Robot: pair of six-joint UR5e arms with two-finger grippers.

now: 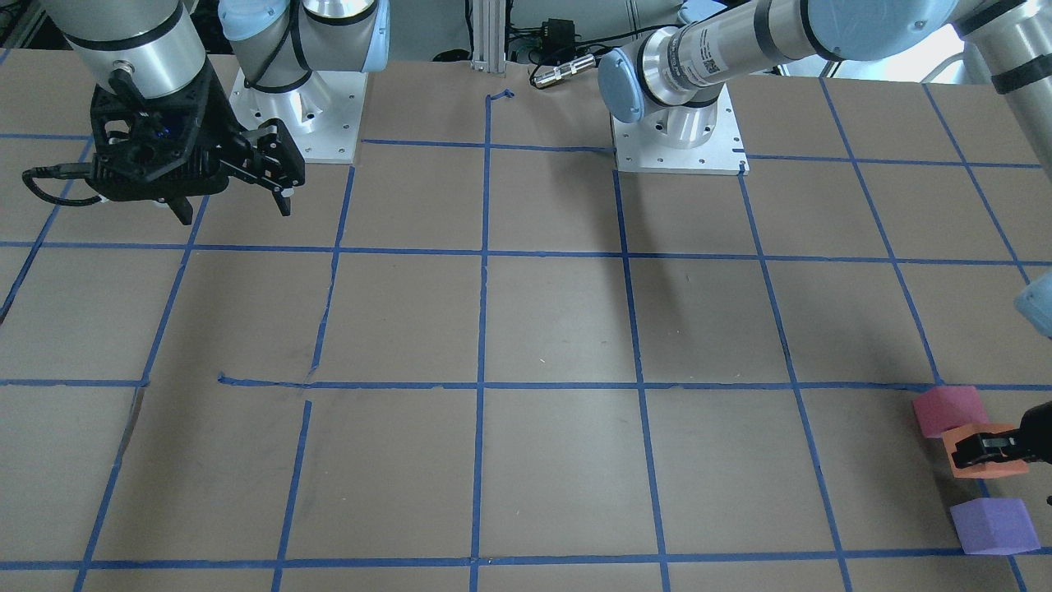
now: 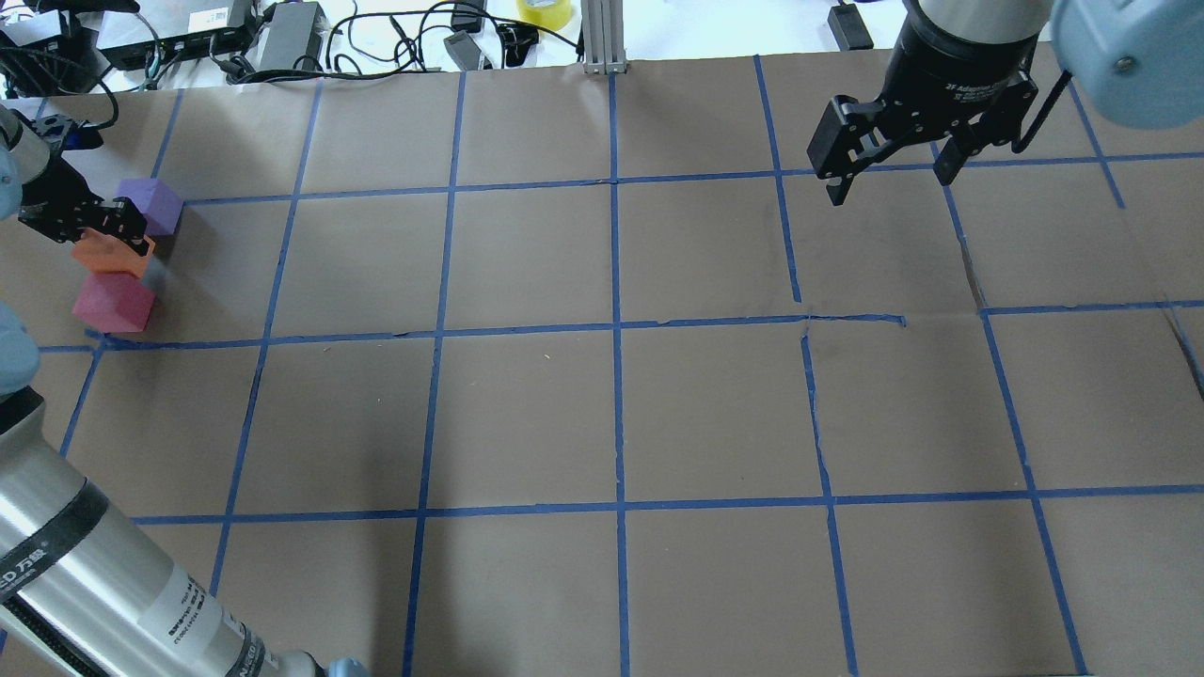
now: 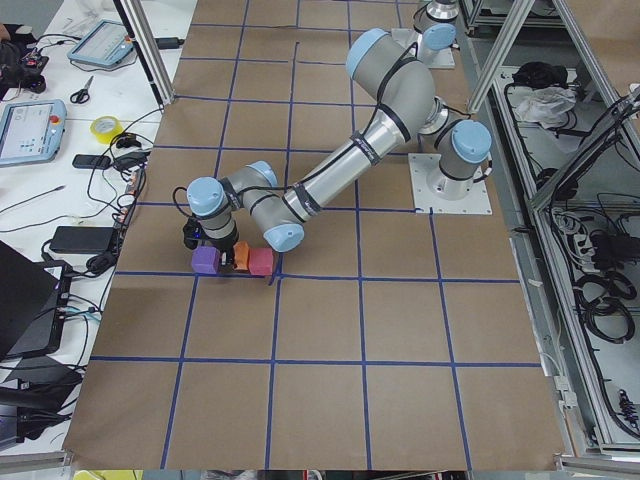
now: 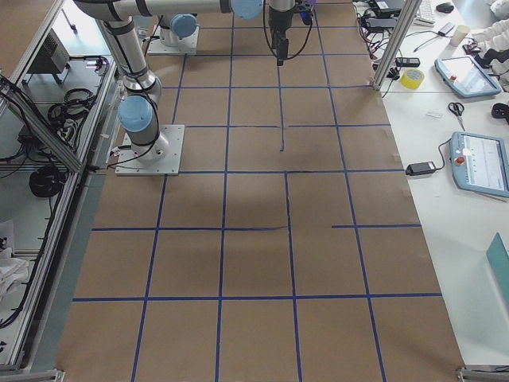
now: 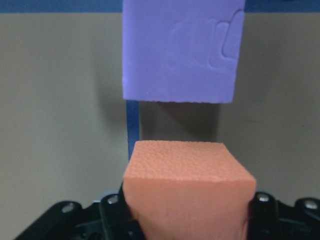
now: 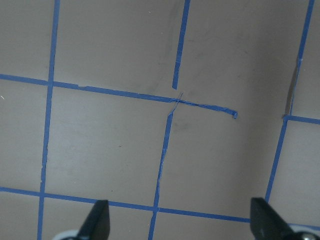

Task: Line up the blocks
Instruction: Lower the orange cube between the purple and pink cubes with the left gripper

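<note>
Three small foam cubes are close together near the table's far left corner: the purple block (image 2: pixel 155 205) (image 1: pixel 994 526), the orange block (image 2: pixel 108 256) (image 1: pixel 990 471) and the crimson-pink block (image 2: pixel 113 303) (image 1: pixel 949 409). My left gripper (image 2: pixel 118 235) (image 1: pixel 978 450) is shut on the orange block, which is held just above the table between the other two. In the left wrist view the orange block (image 5: pixel 187 185) fills the space between the jaws, with the purple block (image 5: pixel 180 50) just ahead of it. My right gripper (image 2: pixel 888 188) (image 1: pixel 235 214) hangs open and empty above the table's right side.
Brown paper with a blue tape grid (image 2: pixel 616 329) covers the table. Cables and power supplies (image 2: pixel 282 28) lie beyond its far edge. The arm bases (image 1: pixel 678 140) stand at the robot's side. The right wrist view shows only bare grid (image 6: pixel 170 100).
</note>
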